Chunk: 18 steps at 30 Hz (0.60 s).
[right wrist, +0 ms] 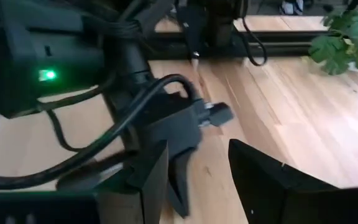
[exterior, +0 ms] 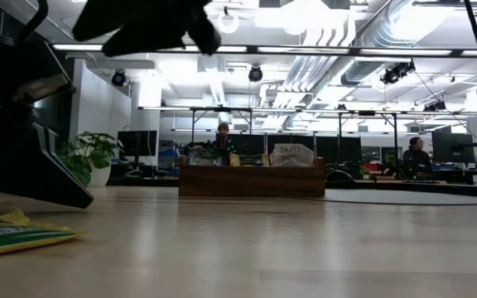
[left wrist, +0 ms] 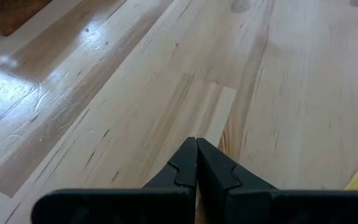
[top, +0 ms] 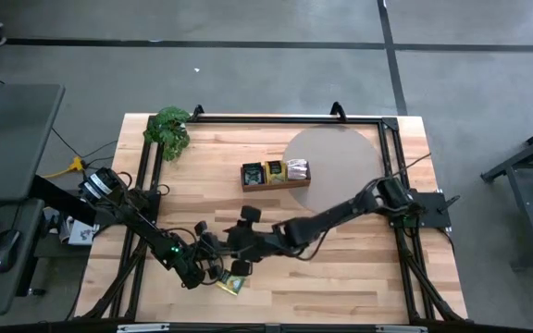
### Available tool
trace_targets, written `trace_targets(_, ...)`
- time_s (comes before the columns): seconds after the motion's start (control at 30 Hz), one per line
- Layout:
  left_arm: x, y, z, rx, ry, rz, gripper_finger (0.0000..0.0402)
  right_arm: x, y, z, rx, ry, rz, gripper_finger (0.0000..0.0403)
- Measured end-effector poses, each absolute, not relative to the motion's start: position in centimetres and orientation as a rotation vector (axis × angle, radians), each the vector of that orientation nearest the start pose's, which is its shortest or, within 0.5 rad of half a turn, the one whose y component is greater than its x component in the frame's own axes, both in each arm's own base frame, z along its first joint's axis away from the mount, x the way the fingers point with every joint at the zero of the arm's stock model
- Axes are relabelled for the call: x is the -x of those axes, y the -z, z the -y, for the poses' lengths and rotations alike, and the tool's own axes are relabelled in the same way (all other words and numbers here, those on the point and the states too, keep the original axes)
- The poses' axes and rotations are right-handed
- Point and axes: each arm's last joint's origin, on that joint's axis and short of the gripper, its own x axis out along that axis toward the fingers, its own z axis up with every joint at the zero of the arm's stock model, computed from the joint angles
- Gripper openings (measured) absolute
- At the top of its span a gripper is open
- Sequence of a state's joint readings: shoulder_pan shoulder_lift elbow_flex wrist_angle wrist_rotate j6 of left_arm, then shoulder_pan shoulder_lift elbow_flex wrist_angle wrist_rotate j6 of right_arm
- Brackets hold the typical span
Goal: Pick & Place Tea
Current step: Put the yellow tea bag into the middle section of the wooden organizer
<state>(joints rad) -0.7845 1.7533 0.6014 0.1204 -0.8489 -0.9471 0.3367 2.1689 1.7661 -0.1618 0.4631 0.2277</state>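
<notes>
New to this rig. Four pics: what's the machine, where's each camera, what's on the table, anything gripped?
Two dark robot arms work at a wooden table. One camera looks straight down, one sits at tabletop height, and one rides on each wrist. Mid-table stands a tray holding tea sachets; a plant sits at the far left corner. One yellow-green sachet lies near the front edge. Both grippers meet beside it. The left gripper is shut with nothing between its fingers. The right gripper is open and holds nothing.
</notes>
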Motion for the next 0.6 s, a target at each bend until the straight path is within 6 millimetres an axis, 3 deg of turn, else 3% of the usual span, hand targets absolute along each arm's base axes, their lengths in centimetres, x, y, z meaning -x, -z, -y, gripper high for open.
trace_targets(0.3,-20.4,-8.9,17.2,0.143,-0.378,-0.581,0.0001,-46.8,-19.9,-15.3,-0.137,0.132,-0.367,0.0165)
trace_targets(0.6,-20.4,-8.9,17.3,0.142,-0.379,-0.58,0.0001,-46.7,-19.7,-15.4,-0.142,0.122,-0.35,0.0165)
